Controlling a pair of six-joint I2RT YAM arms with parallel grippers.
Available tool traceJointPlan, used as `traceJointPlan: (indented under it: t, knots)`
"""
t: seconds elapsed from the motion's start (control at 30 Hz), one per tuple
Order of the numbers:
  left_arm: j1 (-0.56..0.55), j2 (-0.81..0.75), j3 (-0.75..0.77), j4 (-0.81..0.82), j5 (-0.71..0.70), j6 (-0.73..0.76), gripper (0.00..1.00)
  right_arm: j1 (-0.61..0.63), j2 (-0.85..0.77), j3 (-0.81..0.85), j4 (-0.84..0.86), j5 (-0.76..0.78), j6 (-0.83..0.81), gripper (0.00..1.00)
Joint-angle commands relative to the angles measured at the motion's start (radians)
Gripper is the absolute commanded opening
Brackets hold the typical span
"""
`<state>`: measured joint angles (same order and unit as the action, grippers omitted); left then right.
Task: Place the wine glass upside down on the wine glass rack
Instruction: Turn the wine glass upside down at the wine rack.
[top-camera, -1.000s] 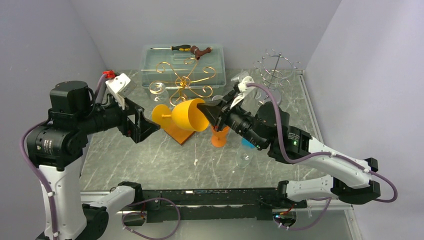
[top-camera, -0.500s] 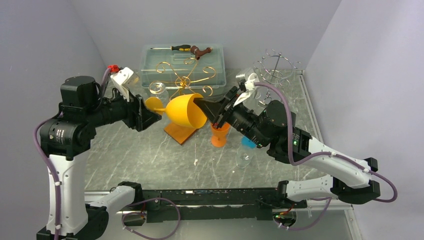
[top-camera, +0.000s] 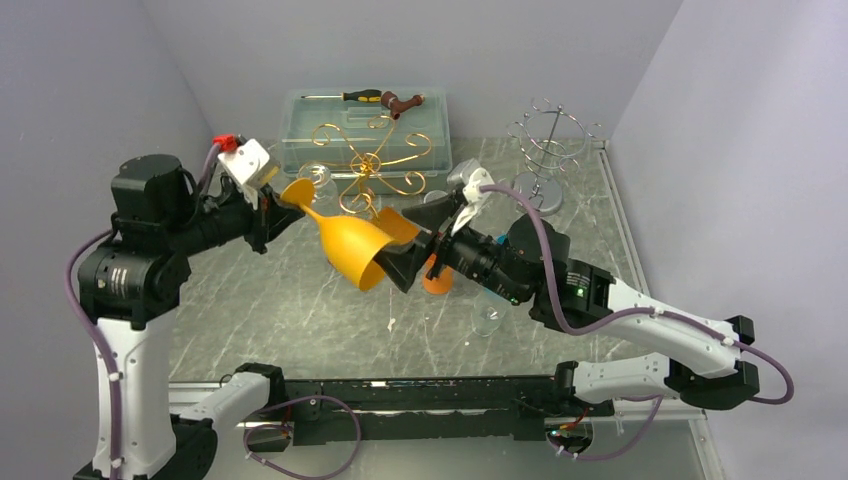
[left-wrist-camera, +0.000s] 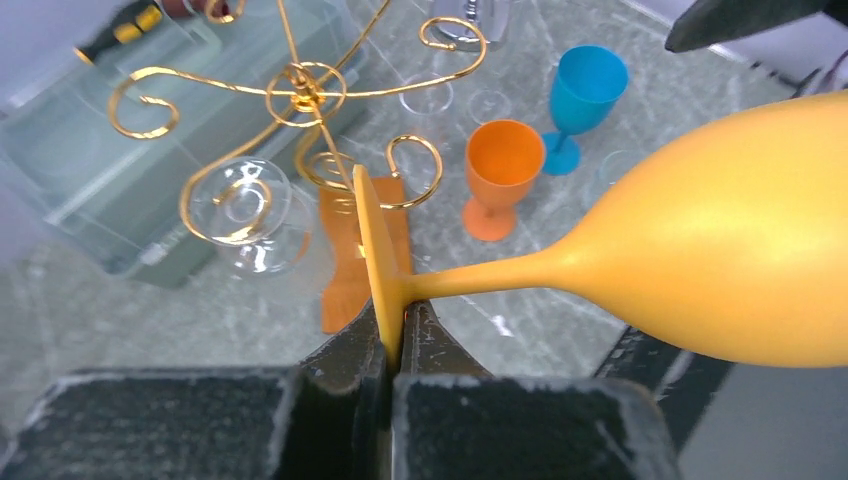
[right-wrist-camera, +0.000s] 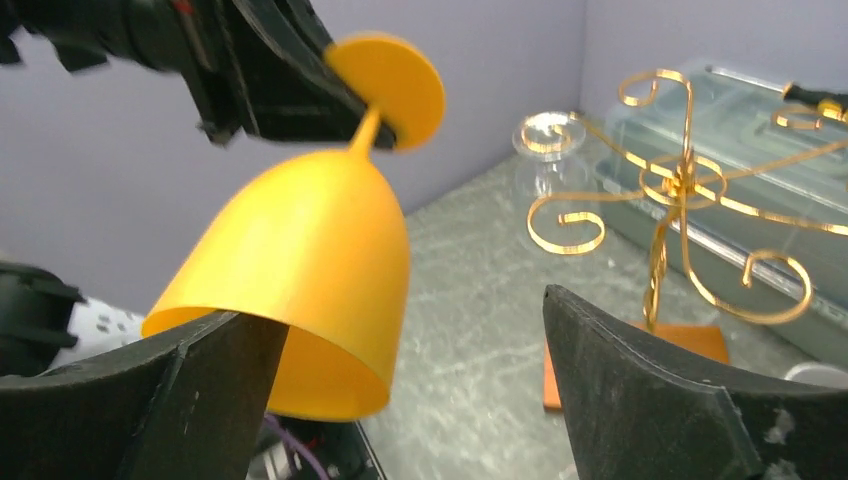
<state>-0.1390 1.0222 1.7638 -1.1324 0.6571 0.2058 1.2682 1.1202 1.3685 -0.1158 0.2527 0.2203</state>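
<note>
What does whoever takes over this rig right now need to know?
Grippers: the left gripper is shut on the foot of the yellow wine glass. The right gripper is open, with one finger at the mouth of the bowl, the other clear of it, and no grip on it.
Things: the glass is in the air, tilted, mouth down toward the right arm. The gold rack stands just behind it.
Done: glass lifted and partly inverted.
Left: back the right gripper away, finish inverting, hang the foot on a rack arm.

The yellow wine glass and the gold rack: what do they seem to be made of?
The yellow wine glass: probably plastic; opaque, matte, evenly coloured, no glassy reflections. The gold rack: likely metal wire with a polished gold finish; thin curled arms glint brightly.
</note>
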Motion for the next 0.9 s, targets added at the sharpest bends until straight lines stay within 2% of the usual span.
traceJointPlan:
  t: [0.0,0.17,0.23,0.43,0.57,0.67,0.87]
  knots:
    - [-0.007,-0.098,-0.056,0.122,-0.023,0.298,0.00,-0.003,-0.089,-0.048,-0.128,-0.050,0.018,1.00]
    - [-0.007,-0.155,-0.124,0.205,-0.037,0.550,0.00,-0.003,-0.105,-0.019,-0.351,-0.140,-0.016,1.00]
    - [-0.007,-0.185,-0.156,0.241,0.001,0.636,0.00,-0.003,-0.105,-0.013,-0.385,-0.165,-0.045,1.00]
    - [-0.007,-0.332,-0.327,0.324,0.258,1.014,0.00,-0.003,-0.107,-0.084,-0.198,-0.183,-0.066,1.00]
    - [-0.007,-0.383,-0.398,0.296,0.350,1.237,0.00,-0.003,0.019,-0.022,-0.154,-0.268,-0.047,1.00]
    - [-0.005,-0.387,-0.394,0.260,0.382,1.295,0.00,-0.002,0.109,0.006,-0.119,-0.348,-0.022,1.00]
    - [-0.004,-0.422,-0.422,0.261,0.393,1.367,0.00,0.012,0.101,-0.201,0.266,-0.390,-0.010,1.00]
